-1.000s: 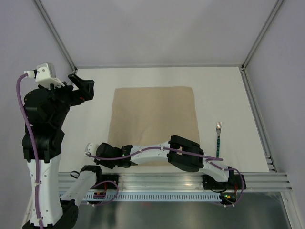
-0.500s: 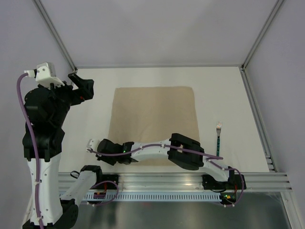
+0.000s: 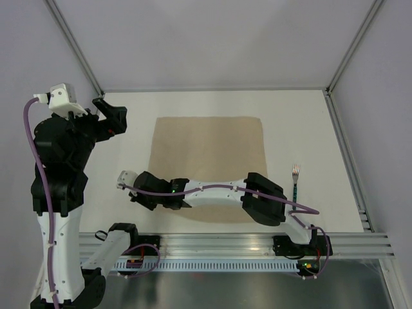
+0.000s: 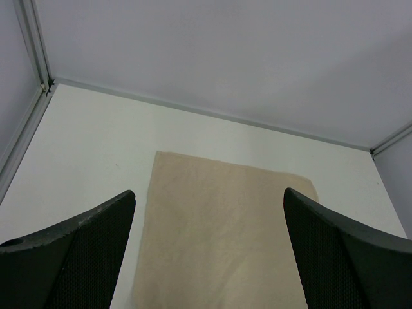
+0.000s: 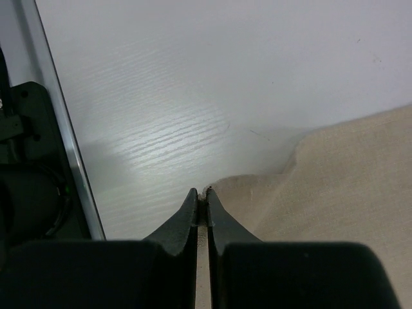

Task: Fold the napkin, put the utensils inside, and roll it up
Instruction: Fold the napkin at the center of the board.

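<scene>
The beige napkin [image 3: 209, 154] lies flat in the middle of the table. It also shows in the left wrist view [image 4: 225, 219] and the right wrist view [image 5: 335, 187]. My right gripper [image 3: 138, 196] reaches across to the napkin's near left corner and is shut on that corner [image 5: 206, 191], which is lifted a little off the table. The fork [image 3: 295, 187], with silver tines and a green handle, lies to the right of the napkin, tines pointing away. My left gripper [image 3: 106, 111] is open and empty, raised high at the table's left side, its fingers [image 4: 77, 257] framing the napkin from above.
White table with metal frame rails along the left [image 3: 77, 51] and right [image 3: 344, 148] sides and a rail [image 3: 257, 248] at the near edge. The right arm's forearm [image 3: 212, 193] lies over the napkin's near edge.
My right gripper has moved a little away from the near edge, taking the napkin's near left corner with it. Its elbow has shifted right. The left arm has not moved.
</scene>
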Controlling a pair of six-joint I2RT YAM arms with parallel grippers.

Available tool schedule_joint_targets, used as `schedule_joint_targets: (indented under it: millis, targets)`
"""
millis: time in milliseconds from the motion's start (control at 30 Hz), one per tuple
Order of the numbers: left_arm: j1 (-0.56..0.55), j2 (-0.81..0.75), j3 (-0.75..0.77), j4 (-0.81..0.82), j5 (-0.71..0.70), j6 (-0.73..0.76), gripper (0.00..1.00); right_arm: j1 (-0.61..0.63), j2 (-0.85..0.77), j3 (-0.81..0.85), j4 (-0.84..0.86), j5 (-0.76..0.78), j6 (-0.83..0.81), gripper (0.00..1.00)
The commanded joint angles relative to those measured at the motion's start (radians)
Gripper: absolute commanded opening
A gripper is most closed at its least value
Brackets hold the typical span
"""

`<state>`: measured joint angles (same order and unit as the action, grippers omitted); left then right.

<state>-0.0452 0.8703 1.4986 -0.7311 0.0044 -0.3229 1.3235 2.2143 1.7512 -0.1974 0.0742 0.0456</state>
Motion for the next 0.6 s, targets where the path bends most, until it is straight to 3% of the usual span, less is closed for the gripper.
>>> schedule_joint_targets:
  millis: [0, 300, 567]
  targets:
    - [0.007, 0.001, -0.006, 0.01, 0.014, 0.027, 1.0, -0.013, -0.084, 0.042, -0.022, -0.013, 0.005, 0.04]
    - [0.005, -0.007, -0.044, 0.035, 0.023, 0.024, 1.0, -0.07, -0.169, -0.036, -0.023, -0.002, -0.015, 0.02]
    - [0.005, -0.001, -0.095, 0.078, 0.055, 0.01, 1.0, -0.199, -0.266, -0.182, -0.005, 0.03, -0.036, 0.0]
